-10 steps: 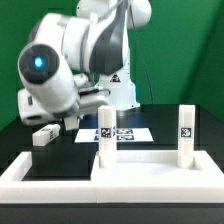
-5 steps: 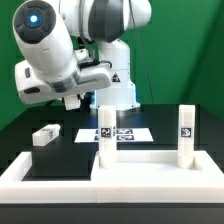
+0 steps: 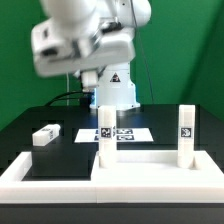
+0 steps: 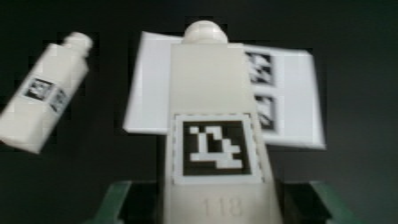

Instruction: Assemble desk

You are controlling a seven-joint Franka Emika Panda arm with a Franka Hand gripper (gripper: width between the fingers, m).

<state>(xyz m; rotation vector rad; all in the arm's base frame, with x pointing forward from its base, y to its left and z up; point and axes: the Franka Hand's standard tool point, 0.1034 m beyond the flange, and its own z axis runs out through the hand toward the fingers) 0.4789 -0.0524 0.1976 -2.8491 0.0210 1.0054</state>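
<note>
Pinching a leg [image 4: 210, 120], as far as the dim wrist frame's lower centre shows, the fingers [image 4: 128, 202] hold it aloft; any tilt could spoil its seating or topple a standing leg [image 3: 105, 135].

The white desk slab [image 3: 145, 162] lies flat. Two tagged legs stand upright on it: one leg [image 3: 105, 135] at its far corner on the exterior view's left, the other leg [image 3: 186, 133] at its far corner on the right. A loose leg [image 3: 45, 136] lies flat off the slab, on the exterior view's left. A fourth leg [image 4: 210, 100], tag facing the wrist camera, sits clamped in the gripper [image 4: 214, 205].
</note>
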